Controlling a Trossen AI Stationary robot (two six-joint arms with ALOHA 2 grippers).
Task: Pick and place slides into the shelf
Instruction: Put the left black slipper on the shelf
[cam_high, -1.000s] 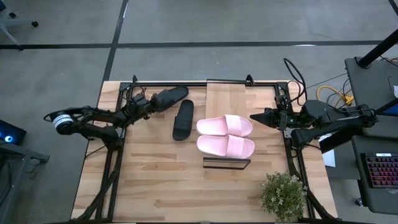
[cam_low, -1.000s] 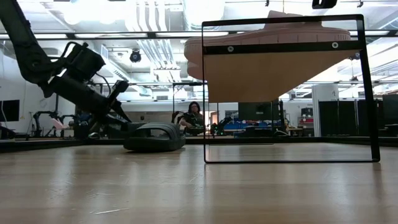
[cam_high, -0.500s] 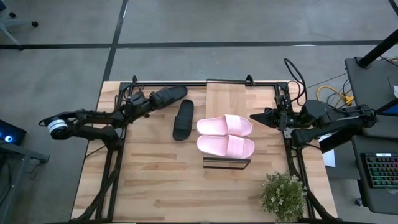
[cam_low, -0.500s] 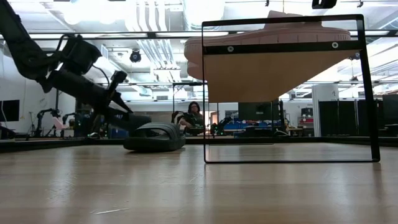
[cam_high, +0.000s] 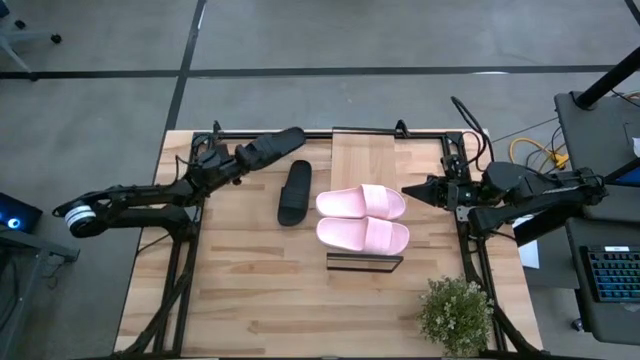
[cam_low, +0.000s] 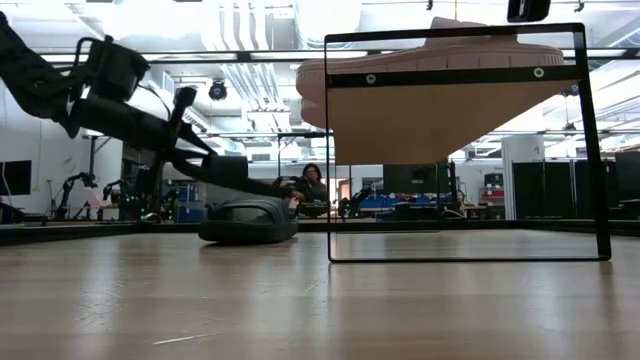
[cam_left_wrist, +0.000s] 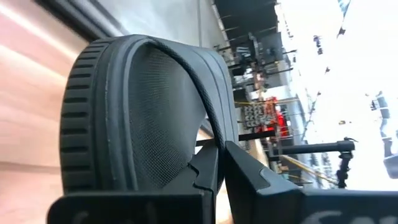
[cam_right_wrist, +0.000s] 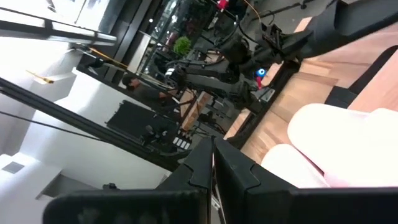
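Left gripper (cam_high: 238, 160) fingers clamped on black slide (cam_high: 268, 151), lifted at table's far left corner. Second black slide (cam_high: 294, 191) flat on table beside shelf (cam_high: 366, 150). Pink pair (cam_high: 362, 217) on shelf's near end. Right gripper (cam_high: 408, 188) parked beside shelf, fingers together. Advice: carry high, clear shelf edge, set slide on bare far end.

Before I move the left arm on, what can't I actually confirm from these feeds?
- How far the lifted black slide clears the table: high view looks straight down; in the low view the other black slide covers its end.
- How firmly the left claw pinches: left wrist view only shows the fingertips closed on the slide's edge.
- Shelf top in the low view: seen from beneath; only the pink slides' edges show.
- Right claw tips: small in the high view.
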